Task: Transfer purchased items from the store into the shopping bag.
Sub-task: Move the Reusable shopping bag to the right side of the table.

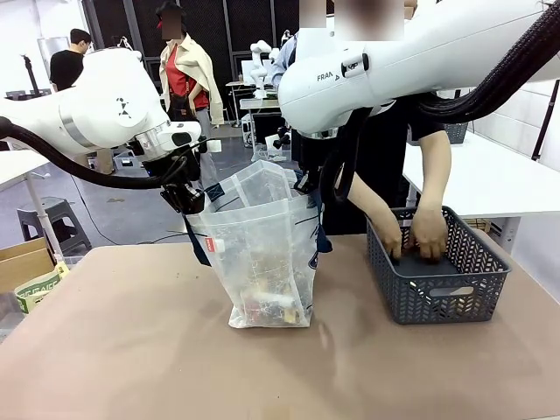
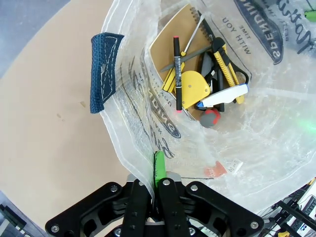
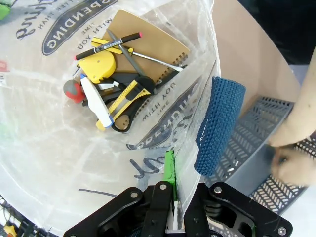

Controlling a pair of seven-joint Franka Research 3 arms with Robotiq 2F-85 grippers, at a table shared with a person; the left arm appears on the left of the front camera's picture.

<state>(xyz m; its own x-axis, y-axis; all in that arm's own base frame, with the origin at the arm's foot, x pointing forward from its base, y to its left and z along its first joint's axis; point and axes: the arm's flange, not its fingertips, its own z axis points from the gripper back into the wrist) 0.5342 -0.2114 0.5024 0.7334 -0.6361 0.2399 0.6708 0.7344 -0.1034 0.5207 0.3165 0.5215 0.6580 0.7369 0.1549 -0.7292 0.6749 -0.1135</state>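
Front view: the shopping bag (image 1: 262,254) stands upright on the table (image 1: 122,350), its mouth held apart by two robot arms. The left gripper (image 2: 157,168) clamps one rim of the translucent plastic near a navy handle (image 2: 103,71); the right gripper (image 3: 173,170) pinches the opposite rim. At the bag's bottom lie purchased items (image 2: 197,81), among them a notebook (image 2: 170,42), a pen (image 2: 177,69) and a yellow cutter (image 2: 226,69). Beside the bag, a person's hands (image 1: 420,232) reach into a dark grey basket (image 1: 437,284).
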